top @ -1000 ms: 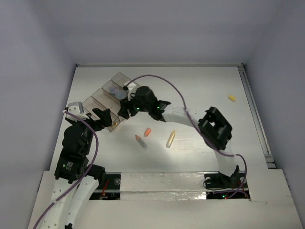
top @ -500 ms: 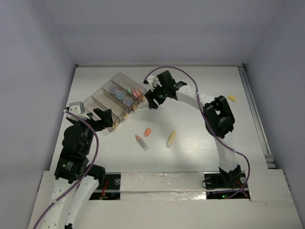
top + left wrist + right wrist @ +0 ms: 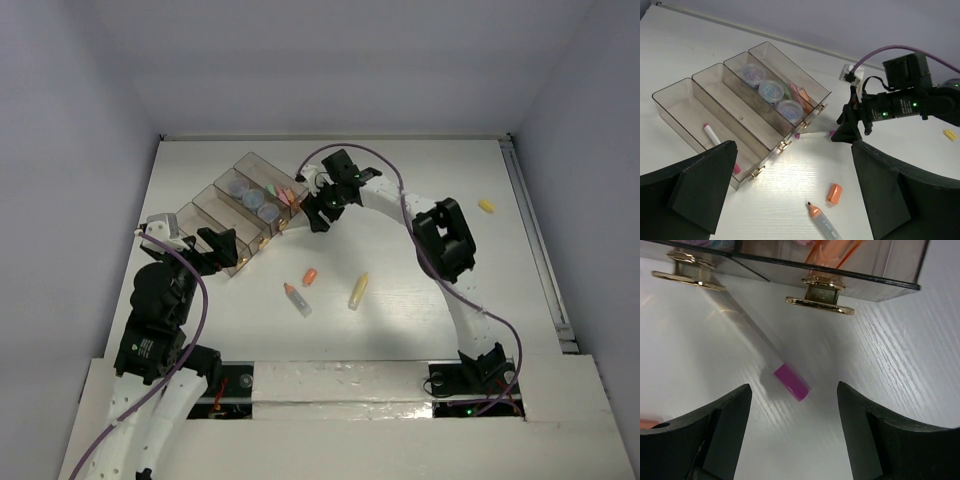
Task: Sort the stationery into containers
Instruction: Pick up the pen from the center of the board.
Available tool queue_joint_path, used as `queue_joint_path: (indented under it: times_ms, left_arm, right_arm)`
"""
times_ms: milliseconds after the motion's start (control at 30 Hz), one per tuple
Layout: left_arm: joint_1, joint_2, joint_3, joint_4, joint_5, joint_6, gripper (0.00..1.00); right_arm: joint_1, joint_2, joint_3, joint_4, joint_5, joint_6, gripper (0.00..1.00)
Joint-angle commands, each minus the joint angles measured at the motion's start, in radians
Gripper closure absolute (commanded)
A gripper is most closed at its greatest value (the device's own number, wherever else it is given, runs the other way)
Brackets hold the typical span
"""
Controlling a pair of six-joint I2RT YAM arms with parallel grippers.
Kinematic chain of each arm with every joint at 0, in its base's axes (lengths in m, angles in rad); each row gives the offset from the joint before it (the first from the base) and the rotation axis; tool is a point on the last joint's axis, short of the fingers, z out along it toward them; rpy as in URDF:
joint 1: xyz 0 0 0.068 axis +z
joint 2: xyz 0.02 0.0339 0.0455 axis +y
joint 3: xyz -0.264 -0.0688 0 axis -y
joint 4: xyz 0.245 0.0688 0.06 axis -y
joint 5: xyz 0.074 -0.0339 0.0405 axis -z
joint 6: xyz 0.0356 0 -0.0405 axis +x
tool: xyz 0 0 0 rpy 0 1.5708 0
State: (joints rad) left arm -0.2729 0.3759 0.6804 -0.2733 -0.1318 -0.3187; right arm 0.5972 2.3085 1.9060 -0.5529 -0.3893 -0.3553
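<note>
White table (image 3: 420,180): containers (image 3: 707,70) far left, pink-tipped pen (image 3: 762,349) beside; orange stick (image 3: 310,275), orange-capped pen (image 3: 297,298), yellow pen (image 3: 358,291) centre; yellow stick (image 3: 486,206) far right.

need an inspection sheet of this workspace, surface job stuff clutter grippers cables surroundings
surface: white table
job's things: containers hold three rolls in one compartment, sticks in the far one, a pen in the near one; loose: pink-tipped pen by the latches, orange stick, orange-tipped pen, yellow stick, second yellow stick far right
clutter: nothing seen
grippers: left gripper open, empty; right gripper open over the pink-tipped pen
cables: purple cable looped over the right arm, another along the left arm
surroundings: plain walls, rail at the table's right edge
</note>
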Motion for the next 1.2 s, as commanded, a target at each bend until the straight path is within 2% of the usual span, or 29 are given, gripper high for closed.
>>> queue_joint_path:
  times_ms: [0, 100, 200, 367, 467, 500, 633, 733, 833, 1033, 1133, 1167]
  left_arm:
    - [0.006, 0.008, 0.016, 0.051, 0.014, 0.012, 0.01]
    - [0.006, 0.008, 0.016, 0.052, 0.015, 0.013, 0.01]
    - [0.006, 0.006, 0.015, 0.054, 0.018, 0.013, 0.01]
    - [0.006, 0.004, 0.015, 0.055, 0.024, 0.013, 0.01]
    - [0.006, 0.004, 0.013, 0.056, 0.029, 0.015, 0.01]
    - [0.006, 0.003, 0.013, 0.054, 0.029, 0.015, 0.01]
    - [0.006, 0.001, 0.013, 0.057, 0.031, 0.013, 0.01]
    - [0.006, 0.003, 0.013, 0.057, 0.032, 0.015, 0.01]
    - [0.006, 0.001, 0.011, 0.057, 0.034, 0.015, 0.01]
    - [0.006, -0.003, 0.011, 0.057, 0.034, 0.013, 0.01]
    - [0.006, -0.008, 0.013, 0.057, 0.034, 0.015, 0.01]
    - [0.006, -0.009, 0.013, 0.059, 0.034, 0.013, 0.01]
  right_arm:
    - [0.025, 0.066, 0.077, -0.065, -0.01, -0.027, 0.25]
    - [0.056, 0.092, 0.102, -0.068, 0.003, -0.04, 0.25]
    - [0.093, 0.109, 0.114, -0.079, 0.05, -0.048, 0.31]
    - [0.136, 0.103, 0.078, -0.081, 0.226, -0.06, 0.53]
    - [0.147, 0.066, 0.007, -0.058, 0.277, -0.05, 0.67]
    - [0.147, 0.052, -0.014, -0.05, 0.315, -0.039, 0.69]
    - [0.147, -0.039, -0.172, 0.007, 0.383, -0.001, 0.92]
    - [0.147, -0.107, -0.263, 0.068, 0.383, 0.039, 0.99]
    - [0.147, -0.213, -0.369, 0.134, 0.38, 0.071, 1.0]
    - [0.147, -0.377, -0.467, 0.189, 0.532, 0.102, 1.0]
    - [0.147, -0.458, -0.504, 0.22, 0.512, 0.127, 1.0]
    - [0.147, -0.5, -0.518, 0.258, 0.454, 0.151, 1.0]
